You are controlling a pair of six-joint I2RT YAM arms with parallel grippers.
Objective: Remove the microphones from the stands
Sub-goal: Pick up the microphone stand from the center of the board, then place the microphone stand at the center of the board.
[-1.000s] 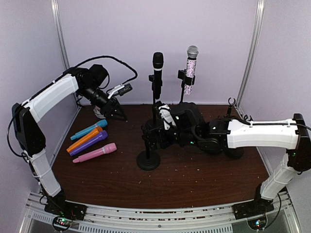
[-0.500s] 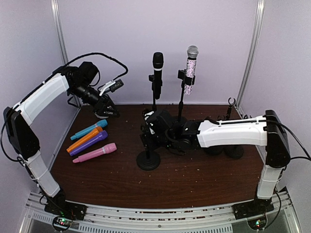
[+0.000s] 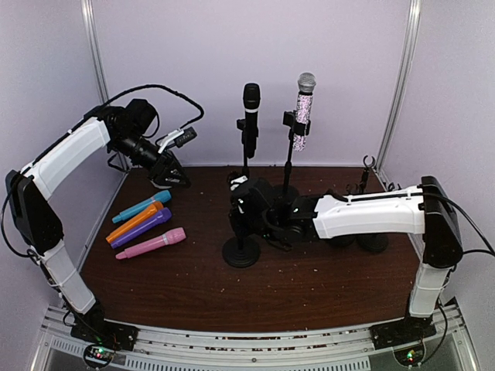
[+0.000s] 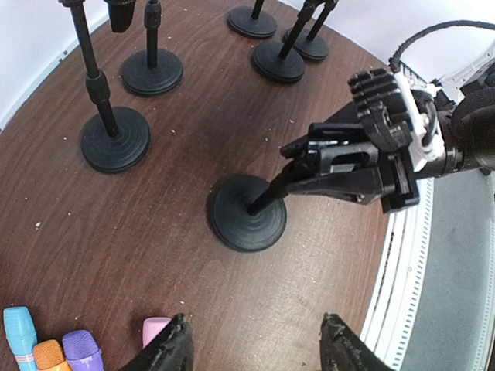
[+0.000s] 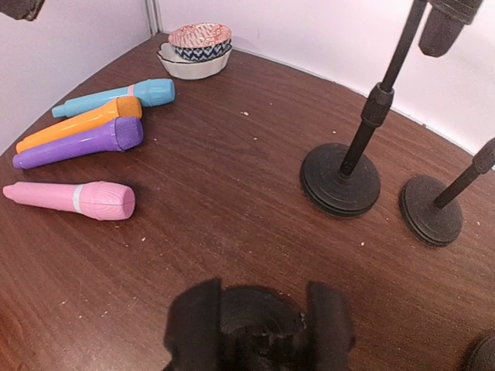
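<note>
**Front stand on the move, microphone not yet out**

Nearest me, my right claw (image 4: 290,170) is clenched well up the pole of the front stand (image 3: 241,253), far above its round base. I cannot see what that pole carries at the top, because the arm hides it. Just behind, the black microphone (image 3: 251,99) sits upright in its clip. My right wrist view shows it on a separate stand (image 5: 340,182) that the claw is not touching. A glittery microphone (image 3: 302,116) is clipped up further right.

I judge this to be a step of moving the front stand, and I'd want to confirm I'm holding the right pole before going on. My left claw (image 3: 172,178) hangs released and empty at the back left, well apart from both microphones. Next it has to stay where it is while my right claw moves the front stand off to the right.

The counter (image 3: 309,286) is dark wood grain, flecked with pale crumbs. Four coloured microphones (image 3: 143,224) lie flat at the left, with small bowls (image 5: 199,42) behind them and spare stands (image 3: 375,241) at the right. Pale lilac walls (image 3: 155,46) close in three sides.
</note>
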